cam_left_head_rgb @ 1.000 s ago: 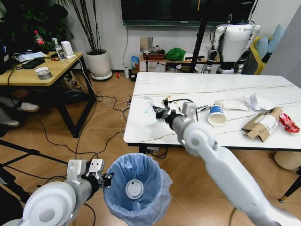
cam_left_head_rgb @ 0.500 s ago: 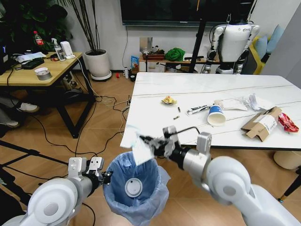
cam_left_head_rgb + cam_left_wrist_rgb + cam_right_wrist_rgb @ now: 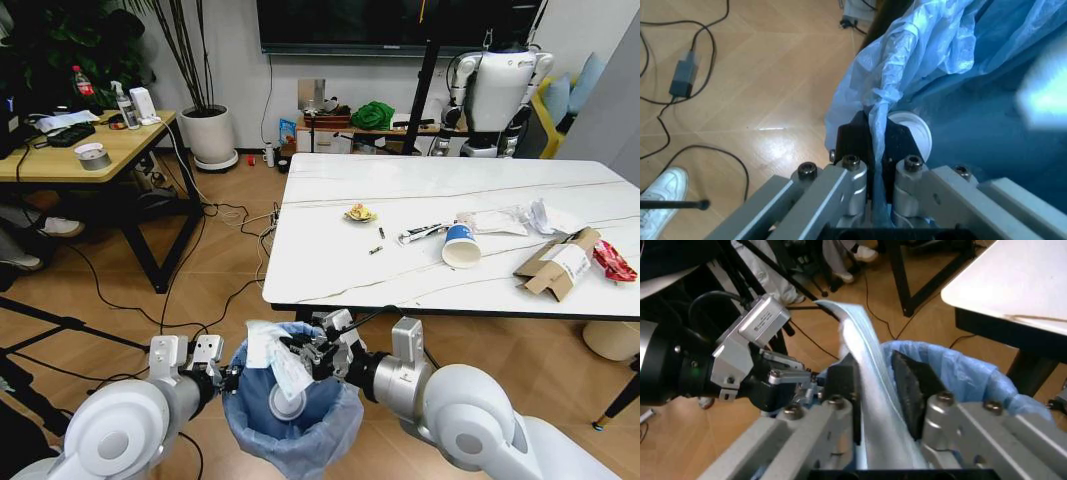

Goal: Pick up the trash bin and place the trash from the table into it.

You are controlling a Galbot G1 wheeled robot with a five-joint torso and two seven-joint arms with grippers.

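Right gripper (image 3: 303,352) pinches face mask over trash bin (image 3: 335,425)

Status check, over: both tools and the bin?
Left tool shut on trash bin rim. Right tool holds face mask over bin. Nothing blocking.

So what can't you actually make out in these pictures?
- Head view: the lower part of the trash bin, cut off by the picture's edge.
- Head view: the small dark bits on the table near the paper cup, too small to name.
- Left wrist view: a pale blur inside the bin, out of focus.
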